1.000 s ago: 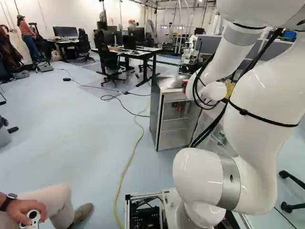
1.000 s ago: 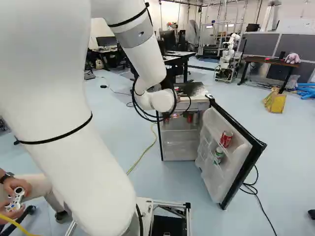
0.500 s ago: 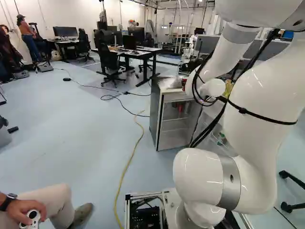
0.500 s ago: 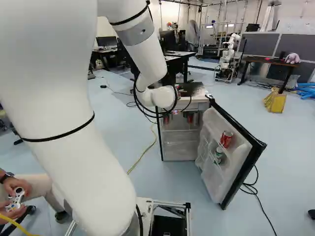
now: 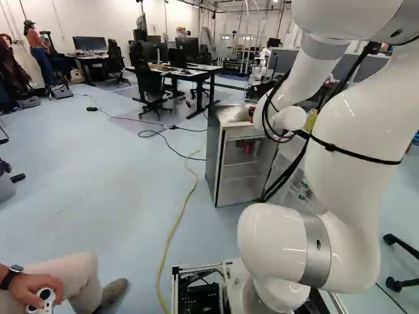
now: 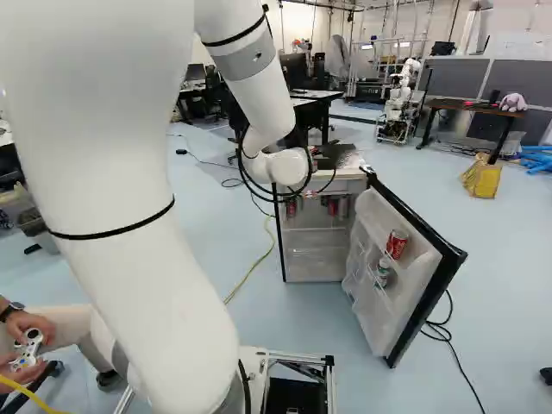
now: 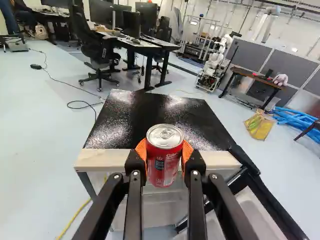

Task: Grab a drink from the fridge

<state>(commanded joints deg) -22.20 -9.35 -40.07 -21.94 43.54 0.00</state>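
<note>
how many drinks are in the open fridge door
2: a red can high in the door and a green-and-white container below it. More may be hidden.

Right base view: fridge door point(image 6: 404, 297) swung open, blocks right of center; my gripper above fridge top point(image 6: 348, 157), center.

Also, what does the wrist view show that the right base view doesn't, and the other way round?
Only the wrist view: the gripper's orange pads, shut on a red can.

Only the right base view: a can on the fridge door and a hand on a controller.

Both: the fridge, its open door and a yellow bag.
</note>
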